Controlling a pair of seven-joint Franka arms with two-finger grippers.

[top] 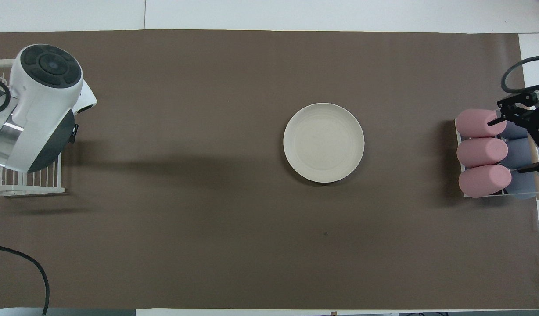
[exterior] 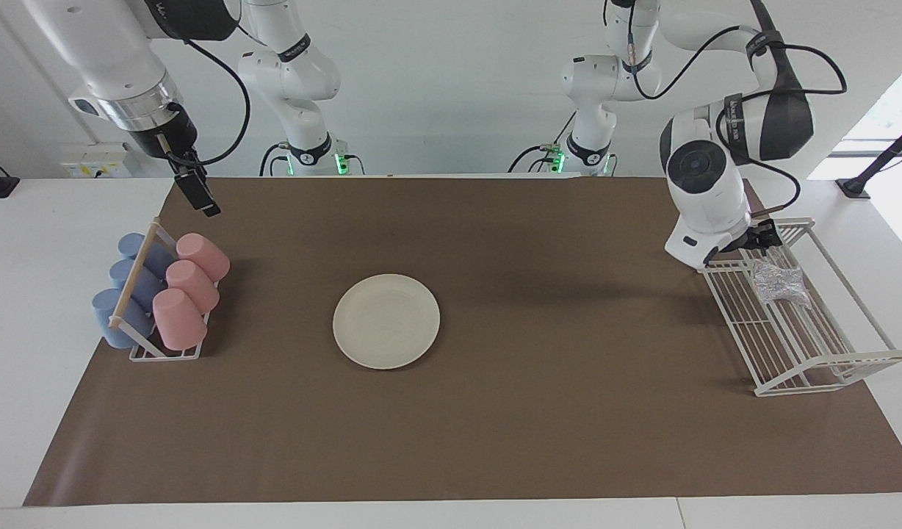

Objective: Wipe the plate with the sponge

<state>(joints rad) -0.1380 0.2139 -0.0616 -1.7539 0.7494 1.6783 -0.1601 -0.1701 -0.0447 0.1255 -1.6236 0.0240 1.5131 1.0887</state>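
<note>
The cream plate [exterior: 386, 321] [top: 323, 142] lies flat on the brown mat, near the middle of the table. The silvery crinkled sponge [exterior: 778, 283] rests in the white wire rack [exterior: 833, 381] at the left arm's end. My left gripper [exterior: 761, 239] hangs open over the rack's end nearer the robots, just short of the sponge and mostly hidden by its white wrist. In the overhead view that wrist covers the sponge. My right gripper [exterior: 195, 192] [top: 513, 145] is open and empty, up in the air over the cup rack's end of the table.
A small rack [exterior: 164, 353] at the right arm's end holds pink cups [exterior: 190, 283] and blue cups [exterior: 128, 294] lying on their sides. The brown mat [exterior: 539, 411] covers most of the table around the plate.
</note>
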